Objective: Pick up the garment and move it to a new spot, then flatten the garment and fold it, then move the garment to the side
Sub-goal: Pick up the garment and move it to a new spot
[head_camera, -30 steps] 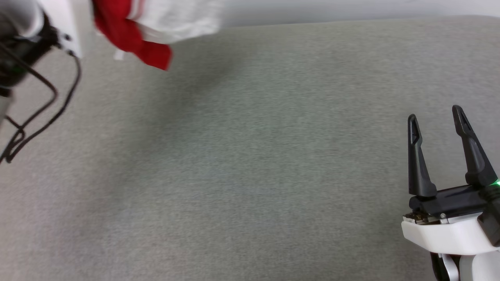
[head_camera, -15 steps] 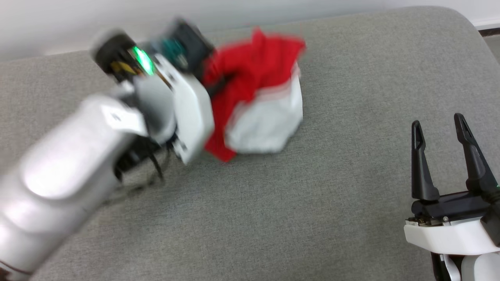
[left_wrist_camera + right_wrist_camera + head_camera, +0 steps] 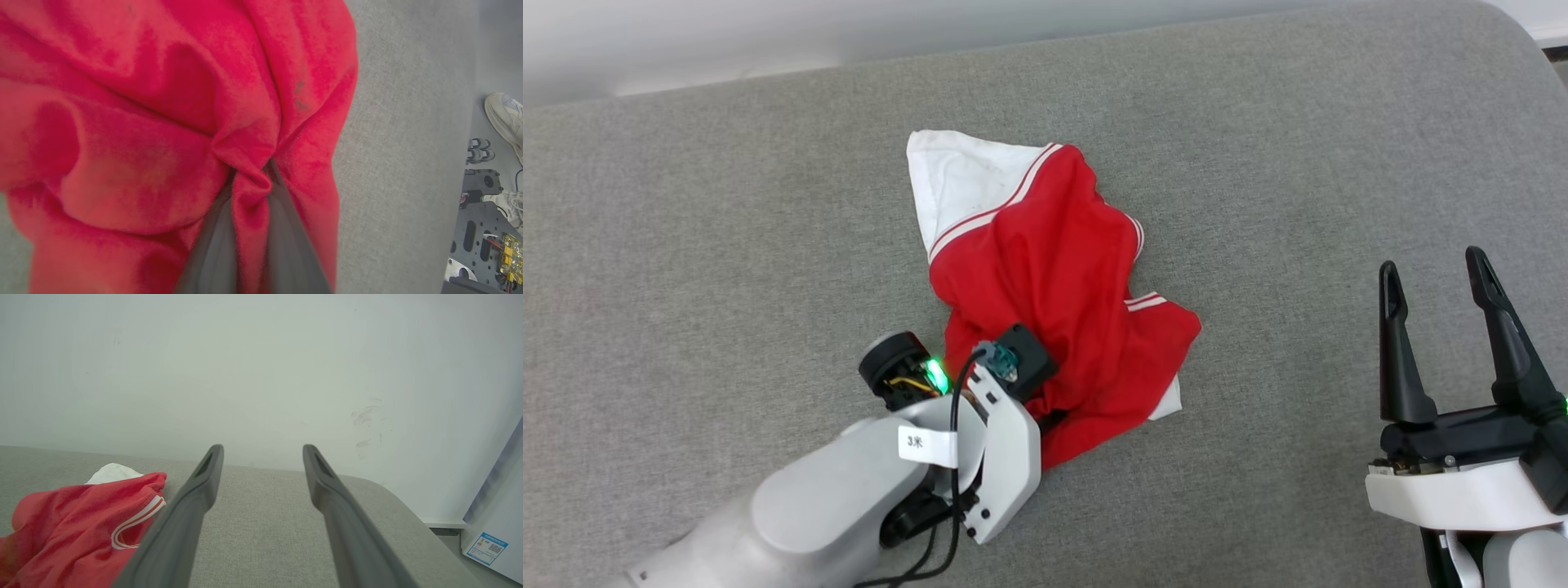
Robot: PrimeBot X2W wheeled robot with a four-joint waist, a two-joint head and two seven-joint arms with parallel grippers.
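The garment (image 3: 1045, 286) has come down. A second ago it hung blurred from the left arm at the far left; now it rests on the grey cushion (image 3: 1298, 163) near the middle, and the picture is sharp. The head camera has swung too, so part of that shift is not the cloth's own.

The left gripper (image 3: 253, 192) stays clamped on a red fold at the heap's near edge. The right gripper (image 3: 1432, 263) is spread wide and holds nothing, well apart at the lower right.

The move to a new spot looks all but done; letting go and flattening come next.

The heap is crumpled, with no lettering showing. Its long axis runs diagonally, with a white sleeve pointing far-left and the red body trailing near-right towards the robot.
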